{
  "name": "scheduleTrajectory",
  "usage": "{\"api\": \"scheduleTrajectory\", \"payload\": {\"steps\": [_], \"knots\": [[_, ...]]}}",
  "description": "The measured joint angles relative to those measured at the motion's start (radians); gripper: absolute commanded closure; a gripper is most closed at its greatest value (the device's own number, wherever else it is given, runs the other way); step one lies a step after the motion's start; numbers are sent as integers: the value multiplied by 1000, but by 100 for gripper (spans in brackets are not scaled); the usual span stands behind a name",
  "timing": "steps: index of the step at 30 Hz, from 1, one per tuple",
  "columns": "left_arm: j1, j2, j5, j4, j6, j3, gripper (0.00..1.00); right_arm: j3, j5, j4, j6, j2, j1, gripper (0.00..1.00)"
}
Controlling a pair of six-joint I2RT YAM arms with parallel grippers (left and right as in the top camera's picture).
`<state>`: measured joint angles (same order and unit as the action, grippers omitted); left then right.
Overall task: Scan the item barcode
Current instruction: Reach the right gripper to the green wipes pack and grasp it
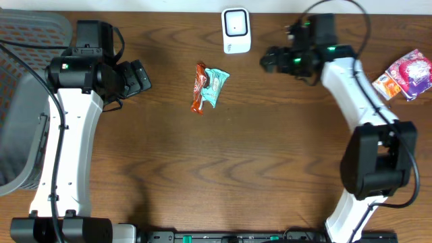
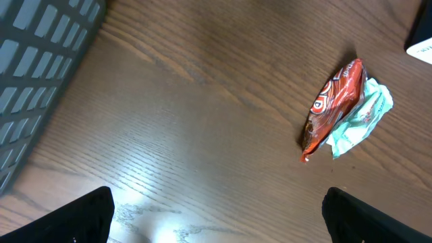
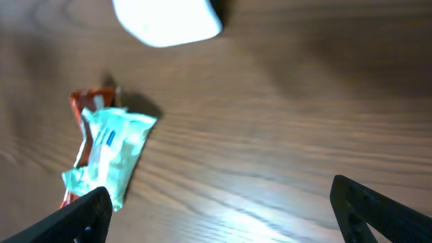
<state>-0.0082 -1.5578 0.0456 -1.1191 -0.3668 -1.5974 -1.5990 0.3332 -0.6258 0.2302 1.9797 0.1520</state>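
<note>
A white barcode scanner (image 1: 236, 30) stands at the table's far edge, seen blurred in the right wrist view (image 3: 169, 20). Two items lie together mid-table: a red snack packet (image 1: 198, 88) and a teal packet (image 1: 217, 84) leaning on its right side. My right gripper (image 1: 268, 59) hovers just right of the scanner, open and empty, with the teal packet (image 3: 108, 152) by its left fingertip (image 3: 81, 216). My left gripper (image 1: 140, 77) is open and empty, left of the packets. In its view the red packet (image 2: 331, 108) and teal packet (image 2: 361, 121) lie ahead to the right.
A grey mesh basket (image 1: 20, 101) stands at the left table edge, also in the left wrist view (image 2: 40, 61). A pink packet (image 1: 412, 71) and a small orange and blue packet (image 1: 386, 84) lie at the far right.
</note>
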Motion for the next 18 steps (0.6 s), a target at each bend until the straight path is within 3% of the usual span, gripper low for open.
{"api": "scheduleTrajectory", "payload": {"steps": [10,18], "knots": [[0,0,0,0,0,0,2,0,-108,11,0,0,164,1],[0,0,0,0,0,0,2,7,-125,143,79,0,247,1]]}}
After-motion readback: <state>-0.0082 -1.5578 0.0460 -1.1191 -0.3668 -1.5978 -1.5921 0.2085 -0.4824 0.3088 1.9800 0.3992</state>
